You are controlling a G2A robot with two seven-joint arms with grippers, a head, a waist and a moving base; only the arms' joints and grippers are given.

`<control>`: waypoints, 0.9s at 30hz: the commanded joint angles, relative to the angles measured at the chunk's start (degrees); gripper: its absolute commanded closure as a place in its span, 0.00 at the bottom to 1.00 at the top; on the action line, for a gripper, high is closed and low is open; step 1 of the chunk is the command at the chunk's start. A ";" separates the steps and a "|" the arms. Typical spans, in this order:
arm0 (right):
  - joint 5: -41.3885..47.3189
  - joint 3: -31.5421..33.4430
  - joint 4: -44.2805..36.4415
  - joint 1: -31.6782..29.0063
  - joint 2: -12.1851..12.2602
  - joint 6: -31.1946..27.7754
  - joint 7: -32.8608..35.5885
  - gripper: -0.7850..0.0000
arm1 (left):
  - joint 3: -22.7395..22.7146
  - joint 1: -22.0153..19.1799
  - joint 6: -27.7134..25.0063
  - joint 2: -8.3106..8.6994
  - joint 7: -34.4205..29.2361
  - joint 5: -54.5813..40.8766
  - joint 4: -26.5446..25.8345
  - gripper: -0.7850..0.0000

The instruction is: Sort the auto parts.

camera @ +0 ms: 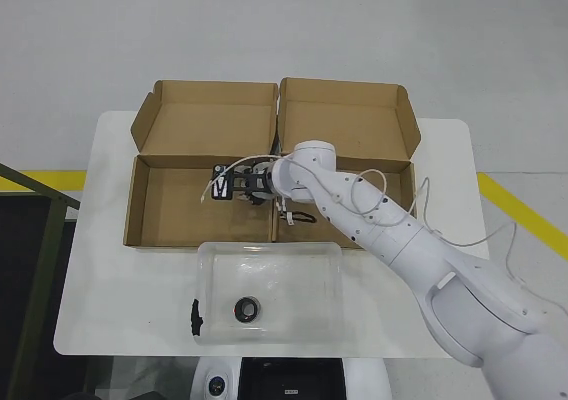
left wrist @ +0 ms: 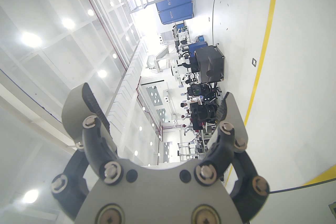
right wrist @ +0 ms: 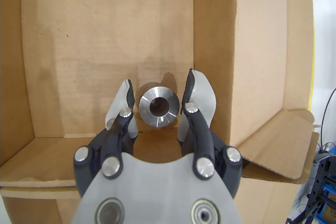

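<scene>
A short metal sleeve [right wrist: 159, 107] with a hollow bore sits just above the floor of the left cardboard box [camera: 169, 212], close to its far wall. My right gripper [right wrist: 159, 78] is open around it, one finger on each side, with a thin gap showing at one pad [right wrist: 130, 97]. From above, the right gripper [camera: 226, 186] hangs over the right part of that box. My left gripper [left wrist: 157, 90] is open with nothing in it and points off into the room. A clear plastic bin [camera: 334, 290] at the table's front holds a black ring [camera: 249, 309].
A second open cardboard box [camera: 389, 185] stands to the right of the first, with a dark cable hanging from my right arm near its left wall. A small black piece [camera: 195, 318] is at the bin's left wall. Both box lids stand up at the back. The white table [camera: 109, 250] has bare margins.
</scene>
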 commanded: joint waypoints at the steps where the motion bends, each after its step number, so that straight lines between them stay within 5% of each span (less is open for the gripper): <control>1: -0.13 0.65 -1.12 -0.14 0.16 -0.03 -0.33 0.52 | 0.00 0.00 0.00 0.00 0.00 0.00 0.00 0.00; 13: 1.83 8.17 -14.95 -6.29 3.68 -2.71 1.21 0.45 | 0.00 0.00 0.00 0.00 0.00 0.00 0.00 0.00; 27: 3.70 19.52 -37.71 -22.94 9.78 -7.77 5.51 0.43 | 0.00 0.00 0.00 0.00 0.00 0.00 0.00 0.00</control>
